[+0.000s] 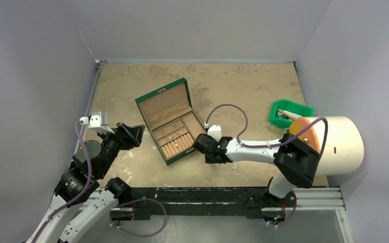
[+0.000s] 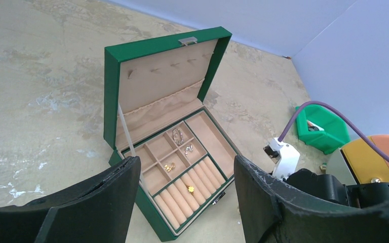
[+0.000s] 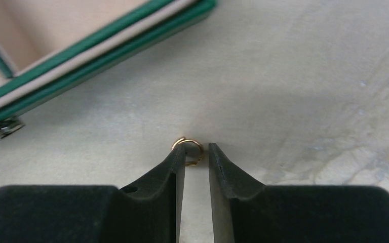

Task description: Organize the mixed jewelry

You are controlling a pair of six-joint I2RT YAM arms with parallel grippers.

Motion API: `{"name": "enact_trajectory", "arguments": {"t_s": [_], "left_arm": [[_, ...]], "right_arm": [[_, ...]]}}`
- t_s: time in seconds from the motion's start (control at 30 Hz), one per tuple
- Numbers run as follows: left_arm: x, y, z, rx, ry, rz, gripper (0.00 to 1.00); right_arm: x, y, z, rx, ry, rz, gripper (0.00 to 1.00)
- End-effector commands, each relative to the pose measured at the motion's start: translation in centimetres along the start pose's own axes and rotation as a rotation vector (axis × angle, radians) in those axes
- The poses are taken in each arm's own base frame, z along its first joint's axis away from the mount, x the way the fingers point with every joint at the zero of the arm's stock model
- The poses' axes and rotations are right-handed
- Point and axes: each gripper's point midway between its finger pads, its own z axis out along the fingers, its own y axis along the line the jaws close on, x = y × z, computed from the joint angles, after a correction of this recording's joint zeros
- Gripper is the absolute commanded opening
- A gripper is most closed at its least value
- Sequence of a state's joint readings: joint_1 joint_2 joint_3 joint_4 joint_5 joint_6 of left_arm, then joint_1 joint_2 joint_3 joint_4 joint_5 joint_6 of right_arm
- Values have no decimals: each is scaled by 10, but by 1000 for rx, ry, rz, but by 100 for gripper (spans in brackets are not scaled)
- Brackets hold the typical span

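- Two hazards show from the top camera. Your right gripper (image 1: 196, 145) sits low, just beside the near corner of the green box (image 1: 163, 96), so a careless swing could shove the box. Your left gripper (image 1: 138, 134) waits off the box's opposite side. The ring you are after is too small to find from up here.
- From the left wrist, that gripper's fingers are spread wide and hold nothing. This camera best shows you the compartments: a few small pieces (image 2: 177, 135) lie in them, and a gold stud (image 2: 190, 189) sits on the ring rolls.
- Only the right wrist shows the small gold-coloured ring (image 3: 187, 149). It lies on the table (image 3: 309, 76), against one fingertip. The jaws are narrowly parted and not pinching it. If you close off-centre, the thin ring will likely skid or flip away.
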State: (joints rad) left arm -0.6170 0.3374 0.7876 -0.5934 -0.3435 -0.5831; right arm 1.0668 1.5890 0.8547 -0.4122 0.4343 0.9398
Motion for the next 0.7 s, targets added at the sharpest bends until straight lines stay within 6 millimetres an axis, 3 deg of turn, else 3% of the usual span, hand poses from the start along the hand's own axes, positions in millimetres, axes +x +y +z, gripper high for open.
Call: {"name": "enact_trajectory", "arguments": {"t_s": [0.0,0.27,0.67], "left_arm": [[-7,-4,3,11,-26,-2,67],[-8,-5,2,14,-27,-4,67],[-7,-5,3,15,-26,-4,67]], "right_arm": [[20,16,6,-60,56,-96,27],[22,4,4,12,56,-83,28],[26,1,-3,47,65,-51,18]]}}
